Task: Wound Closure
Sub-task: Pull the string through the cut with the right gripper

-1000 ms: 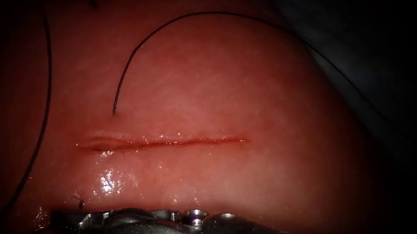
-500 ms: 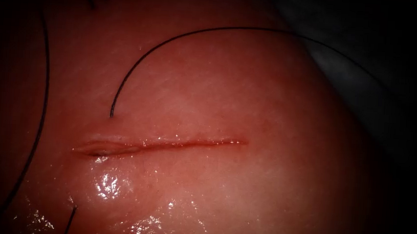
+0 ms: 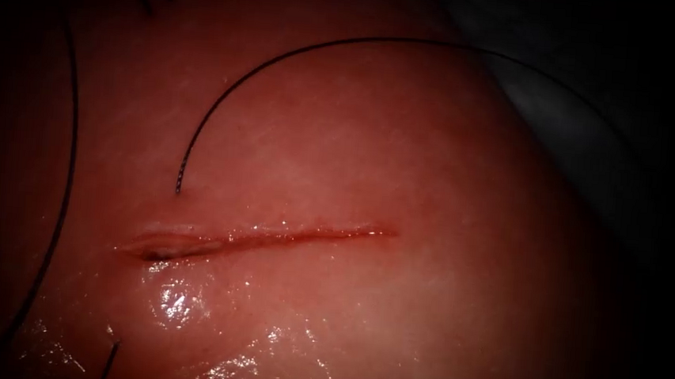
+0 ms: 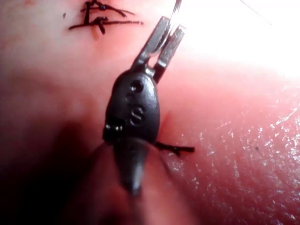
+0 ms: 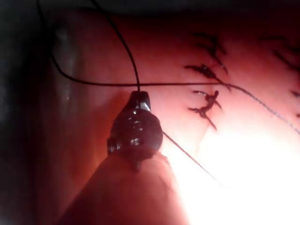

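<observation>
Glossy pink tissue (image 3: 430,220) with a thin red cut (image 3: 259,238) lying open.
Dark thread (image 3: 299,52) arcs above the cut and enters the tissue near its left end. The left tool (image 4: 165,35) has its slim metal fingers (image 4: 154,40) nearly closed on a curved wire, seemingly the needle (image 4: 176,7). The right tool (image 5: 139,97) has its fingers clenched on thread.

We're seeing the tool that sat at the bottom edge 1 s ago gone from the endoscope view. The thread (image 3: 299,52) loop is shifting slightly w/ its arc flattening, then rising a little.
</observation>
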Robot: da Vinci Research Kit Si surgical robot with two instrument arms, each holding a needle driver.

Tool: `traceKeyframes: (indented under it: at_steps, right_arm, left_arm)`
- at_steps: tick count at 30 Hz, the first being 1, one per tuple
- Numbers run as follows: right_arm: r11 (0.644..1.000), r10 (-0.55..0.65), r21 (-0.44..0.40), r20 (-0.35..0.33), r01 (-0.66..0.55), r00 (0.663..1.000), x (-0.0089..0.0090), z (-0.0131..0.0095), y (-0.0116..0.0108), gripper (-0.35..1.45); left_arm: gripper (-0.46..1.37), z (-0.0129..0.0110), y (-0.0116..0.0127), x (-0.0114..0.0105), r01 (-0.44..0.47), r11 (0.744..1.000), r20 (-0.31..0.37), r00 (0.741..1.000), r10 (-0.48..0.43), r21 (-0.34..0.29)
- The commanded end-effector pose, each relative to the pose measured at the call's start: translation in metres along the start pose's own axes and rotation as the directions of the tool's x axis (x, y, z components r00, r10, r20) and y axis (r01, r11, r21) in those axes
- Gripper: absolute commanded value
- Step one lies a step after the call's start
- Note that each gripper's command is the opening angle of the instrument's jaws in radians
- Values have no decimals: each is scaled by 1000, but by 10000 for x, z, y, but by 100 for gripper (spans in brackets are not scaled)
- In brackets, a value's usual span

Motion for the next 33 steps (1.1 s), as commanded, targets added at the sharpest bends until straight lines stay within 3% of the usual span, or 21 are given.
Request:
traceKeyframes:
  at_steps: [1,9,15,20,22,24,27,33]
  right_arm:
    - [1000,3,2,-1,-3,1000,4,1,-5,-35]
    - [999,13,43,12,-13,1000,16,12,-24,-35]
    - [999,26,35,21,-27,999,7,7,-6,-33]
    - [998,63,13,32,-64,997,-10,-3,27,33]
    - [997,76,-7,32,-75,997,-19,-8,44,73]
    - [995,86,-49,16,-85,996,-29,-12,63,102]
    - [992,97,-86,5,-96,995,-42,-18,84,113]
    - [993,63,-107,41,-58,997,-69,-27,124,113]
  left_arm:
    - [-35,-1,0,0,0,1000,0,1000,0,-12]
    - [-35,-2,0,1,1,1000,-1,1000,-1,-13]
    - [-35,-3,0,1,1,1000,-1,1000,-1,-15]
    - [-35,-5,-1,3,4,1000,-3,1000,-4,-18]
    - [-35,-7,-1,4,5,1000,-4,1000,-5,-20]
    - [-35,-9,-2,5,7,1000,-5,1000,-7,-22]
    - [-35,-12,-3,7,9,1000,-6,1000,-9,-25]
    - [-35,-13,-3,8,10,1000,-7,1000,-10,-26]
